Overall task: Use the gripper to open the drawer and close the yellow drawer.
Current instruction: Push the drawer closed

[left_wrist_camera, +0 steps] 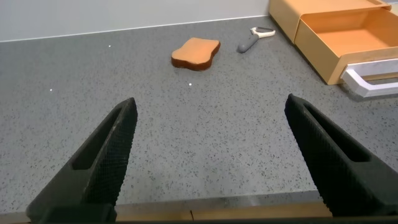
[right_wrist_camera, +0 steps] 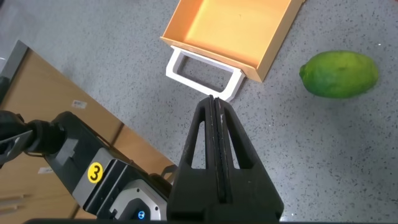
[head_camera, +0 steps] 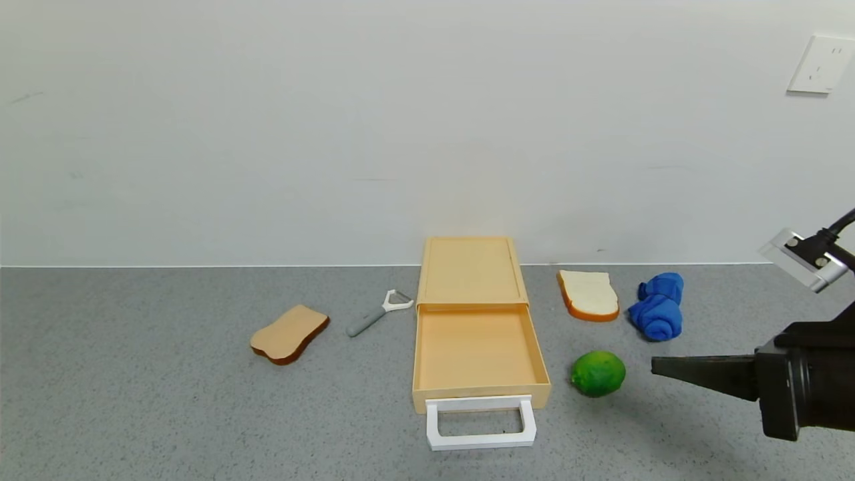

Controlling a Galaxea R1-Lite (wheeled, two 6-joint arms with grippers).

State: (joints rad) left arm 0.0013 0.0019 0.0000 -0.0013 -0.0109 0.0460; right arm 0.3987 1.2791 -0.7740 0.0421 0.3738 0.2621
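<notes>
Open yellow drawer (head_camera: 475, 347) beside lime (head_camera: 598, 374)

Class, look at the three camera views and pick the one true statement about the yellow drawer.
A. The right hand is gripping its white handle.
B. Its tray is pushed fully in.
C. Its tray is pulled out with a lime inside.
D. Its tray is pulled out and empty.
D: the yellow drawer has its tray slid out and bare, the lime lies beside it on the counter, and the shut right hand is clear of the white handle.

Two bread slices (head_camera: 290, 333), one lime (head_camera: 598, 373), one peeler (head_camera: 379, 311).
</notes>
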